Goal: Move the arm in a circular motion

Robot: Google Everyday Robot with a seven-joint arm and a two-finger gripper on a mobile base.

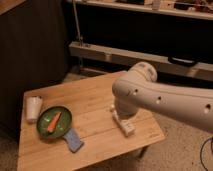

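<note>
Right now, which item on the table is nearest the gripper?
The white bottle lying at the right of the table, well below the gripper at the arm tip. The cup, green plate and blue sponge sit far left.

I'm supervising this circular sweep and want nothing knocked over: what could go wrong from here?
1. The arm hangs high over the table, well above the small white container; a much lower swing could knock it off the nearby edge.
2. The gripper, jaws shut, is hidden under the arm's bend, so its exact clearance cannot be seen.
3. A wider circle might reach the green plate and white cup.
</note>
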